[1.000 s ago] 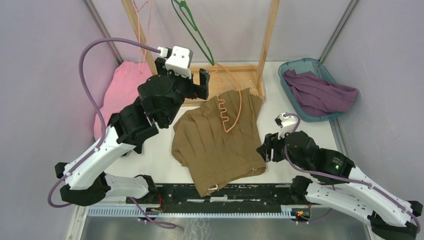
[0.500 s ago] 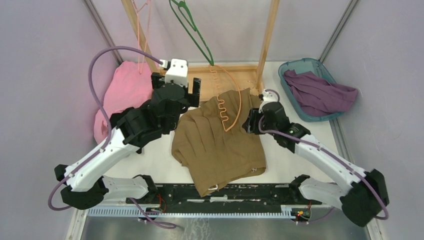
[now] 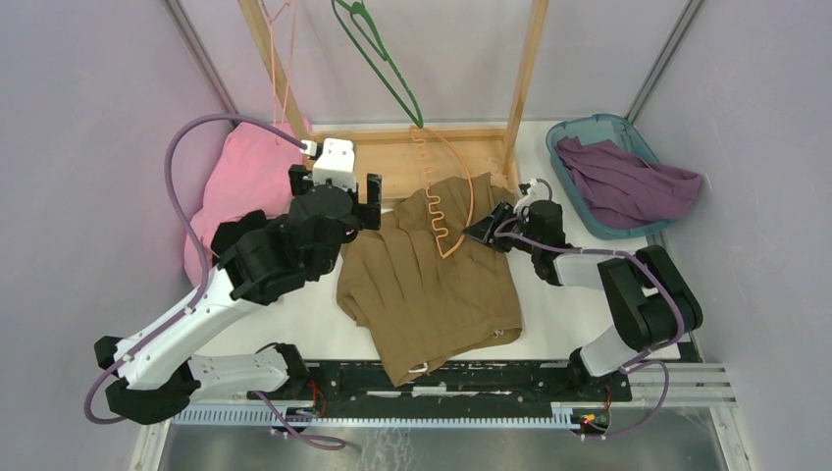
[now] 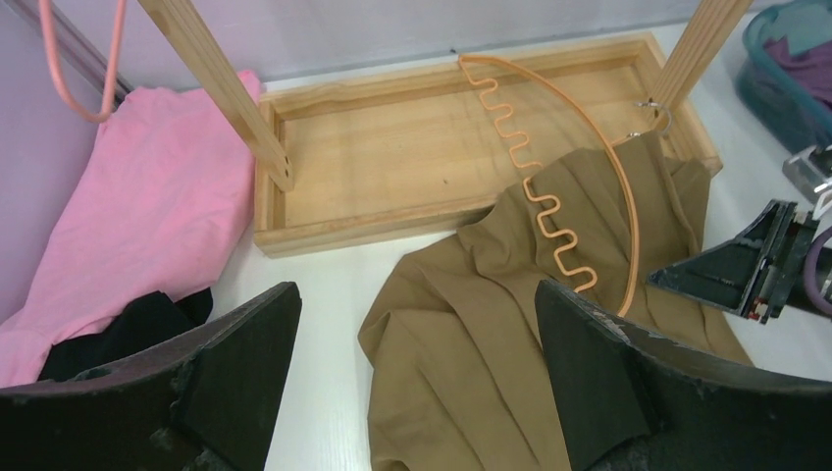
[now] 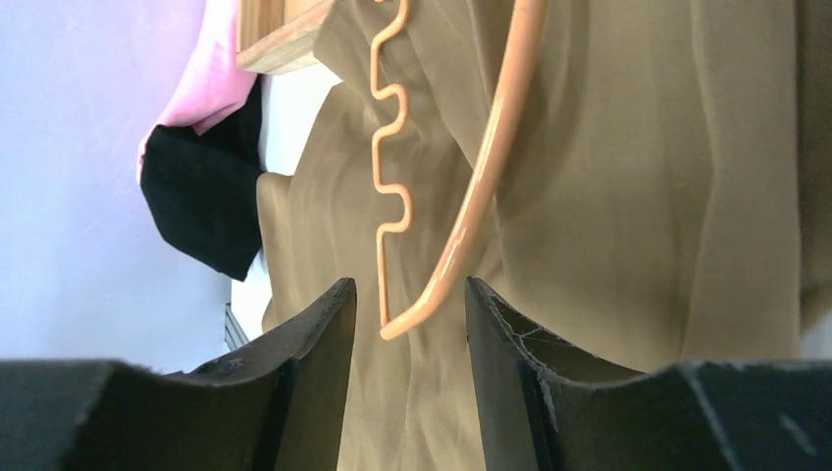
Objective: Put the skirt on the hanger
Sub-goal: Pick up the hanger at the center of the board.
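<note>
Right fingers (image 5: 294, 363), partly closed, have dropped to the hanger (image 5: 494, 147) on the skirt (image 3: 422, 294); left fingers (image 4: 235, 363) released.

The left arm (image 3: 191, 319) has smooth white shells on its long links and bulky black housings at the joints, topped by a white square camera box (image 3: 335, 163) at the wrist. A thick purple cable (image 3: 168, 165) runs in a wide loop from that box. The right arm (image 3: 643, 304) is built alike, with white links and rounded black joints, and a thinner purple cable (image 3: 567, 251) along its forearm. The left jaws and right jaws are matte black, wedge-shaped plates with rough, scuffed edges and pale scratches.
</note>
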